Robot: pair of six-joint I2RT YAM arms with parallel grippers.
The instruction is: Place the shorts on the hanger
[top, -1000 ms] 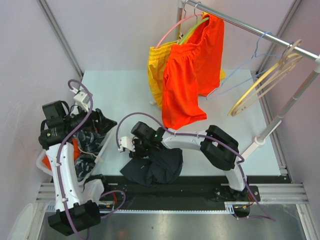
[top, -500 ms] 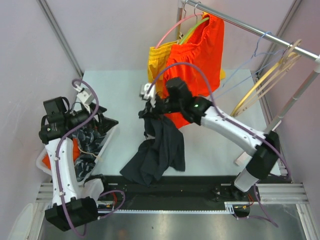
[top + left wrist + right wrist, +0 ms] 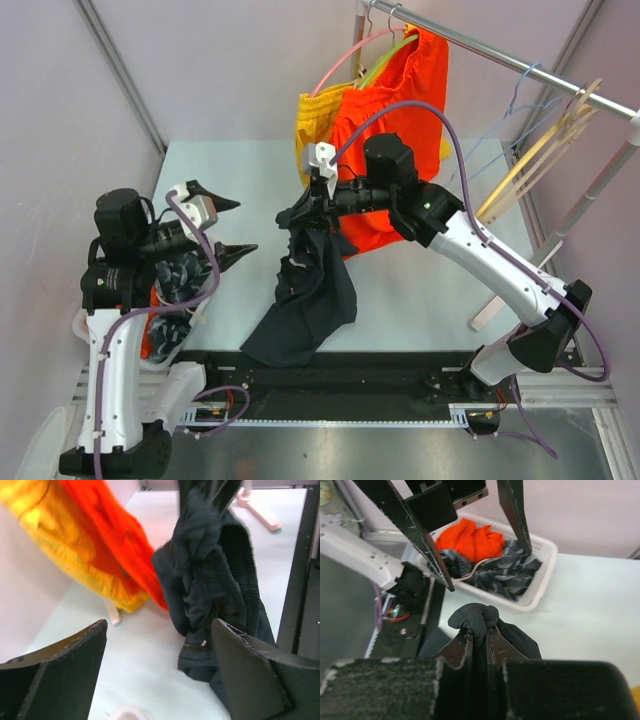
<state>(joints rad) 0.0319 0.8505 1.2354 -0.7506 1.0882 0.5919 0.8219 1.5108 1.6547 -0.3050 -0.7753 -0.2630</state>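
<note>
My right tool (image 3: 300, 215) pinched the soft dark navy shorts (image 3: 315, 290) up over the middle of the pale desk (image 3: 230, 170). My left tool (image 3: 242, 227), spread wide, needed to grab the waistband's other side.

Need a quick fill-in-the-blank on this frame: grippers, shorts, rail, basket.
1. The right gripper is ____ on the dark shorts.
2. The left gripper has its jaws ____ and holds nothing.
3. On the rail, the orange shorts hang next to a ____ pair.
4. The white basket of clothes sits by the ____ arm.

Missing words: shut; open; yellow; left.
</note>
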